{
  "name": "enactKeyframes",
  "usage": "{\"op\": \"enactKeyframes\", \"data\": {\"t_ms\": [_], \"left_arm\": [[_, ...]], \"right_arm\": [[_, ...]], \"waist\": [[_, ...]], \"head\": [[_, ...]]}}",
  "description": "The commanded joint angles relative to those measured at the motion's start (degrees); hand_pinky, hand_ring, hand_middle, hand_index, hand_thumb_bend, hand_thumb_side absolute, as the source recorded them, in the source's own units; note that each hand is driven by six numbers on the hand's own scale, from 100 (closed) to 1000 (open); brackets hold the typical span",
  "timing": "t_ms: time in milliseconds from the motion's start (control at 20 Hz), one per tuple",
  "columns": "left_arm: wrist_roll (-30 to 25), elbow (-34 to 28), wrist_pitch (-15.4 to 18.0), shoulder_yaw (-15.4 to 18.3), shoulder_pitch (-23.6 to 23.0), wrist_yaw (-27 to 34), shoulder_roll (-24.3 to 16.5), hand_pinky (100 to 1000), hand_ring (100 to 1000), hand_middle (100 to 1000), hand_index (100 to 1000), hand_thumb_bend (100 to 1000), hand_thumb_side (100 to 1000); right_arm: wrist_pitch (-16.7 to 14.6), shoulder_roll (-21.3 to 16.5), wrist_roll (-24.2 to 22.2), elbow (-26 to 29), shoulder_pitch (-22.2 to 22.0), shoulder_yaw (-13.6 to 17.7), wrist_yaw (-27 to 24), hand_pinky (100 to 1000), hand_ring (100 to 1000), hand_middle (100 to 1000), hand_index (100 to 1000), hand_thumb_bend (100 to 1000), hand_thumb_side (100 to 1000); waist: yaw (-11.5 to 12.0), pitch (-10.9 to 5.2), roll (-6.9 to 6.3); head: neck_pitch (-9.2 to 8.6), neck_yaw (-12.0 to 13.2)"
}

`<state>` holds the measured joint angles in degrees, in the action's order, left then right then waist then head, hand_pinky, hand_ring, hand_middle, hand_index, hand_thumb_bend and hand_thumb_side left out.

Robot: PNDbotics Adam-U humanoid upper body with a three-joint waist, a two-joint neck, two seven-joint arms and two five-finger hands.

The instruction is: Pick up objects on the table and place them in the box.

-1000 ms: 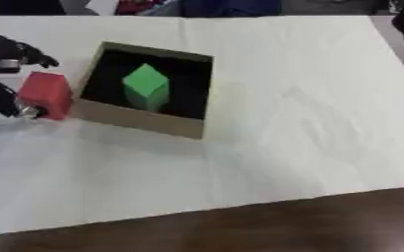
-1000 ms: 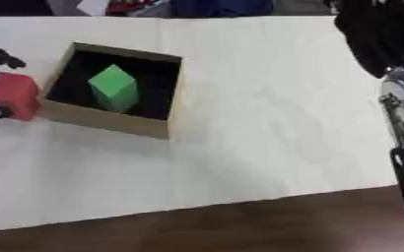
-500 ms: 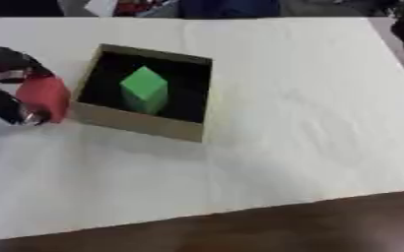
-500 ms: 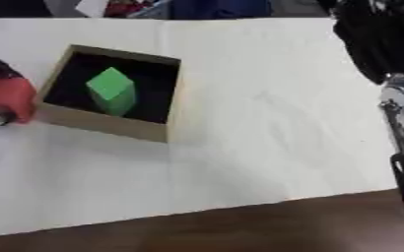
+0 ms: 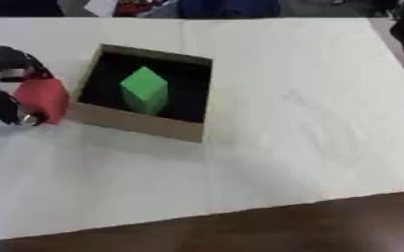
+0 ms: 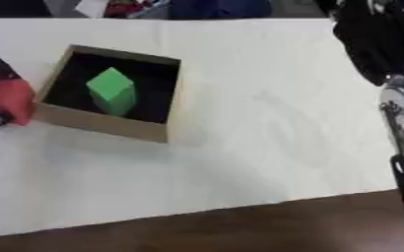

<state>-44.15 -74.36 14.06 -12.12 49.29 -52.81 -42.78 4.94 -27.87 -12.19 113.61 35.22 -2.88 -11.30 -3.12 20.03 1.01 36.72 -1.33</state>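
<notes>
A brown cardboard box (image 5: 138,127) stands open on the left part of the table, and a green block (image 5: 144,90) lies inside it. Just left of the box's outer wall is a red block (image 5: 43,99). My left hand (image 5: 0,74) is shut on it, black fingers curled over its top and down its left side. The block touches or nearly touches the box wall. Whether it still rests on the table is unclear. My right arm (image 6: 376,38) hangs at the right edge in the right eye view, far from the box. Its hand shape is unclear.
A white cloth (image 5: 291,113) covers the table, with a wide bare stretch to the right of the box. The dark brown table front (image 5: 266,231) runs along the bottom. Coloured clutter (image 5: 136,7) lies beyond the far edge.
My left hand's fingers have closed round the red block, which has stayed beside the box's left wall. The right arm has barely moved.
</notes>
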Motion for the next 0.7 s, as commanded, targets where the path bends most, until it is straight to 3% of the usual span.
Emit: {"op": "enactKeyframes", "data": {"t_ms": [50, 400, 700], "left_arm": [[0.6, -2.4, -0.6, 0.7, 1.1, 0.3, -1.6, 645, 762, 592, 809, 100, 419], [4.5, -10.6, -2.1, 3.3, 4.5, 1.2, 0.2, 597, 736, 568, 785, 100, 465], [9.2, -18.2, -4.2, 0.3, 5.9, 1.5, 3.1, 596, 737, 570, 787, 100, 483]], "right_arm": [[0.1, -0.6, 0.1, 1.0, 0.3, 0.5, -0.4, 1000, 864, 839, 1000, 100, 1000], [0.3, -0.4, 0.3, 1.0, -0.2, 0.7, -0.5, 1000, 864, 839, 1000, 100, 1000], [0.5, -0.2, 0.1, 1.0, -0.2, 0.5, -0.4, 1000, 864, 839, 1000, 100, 1000]], "waist": [[0.2, -1.88, -0.2], [0.8, -2.43, -0.42], [0.7, -2.45, -0.81]], "head": [[0.31, -0.3], [1.87, -1.1], [2.54, -0.2]]}}
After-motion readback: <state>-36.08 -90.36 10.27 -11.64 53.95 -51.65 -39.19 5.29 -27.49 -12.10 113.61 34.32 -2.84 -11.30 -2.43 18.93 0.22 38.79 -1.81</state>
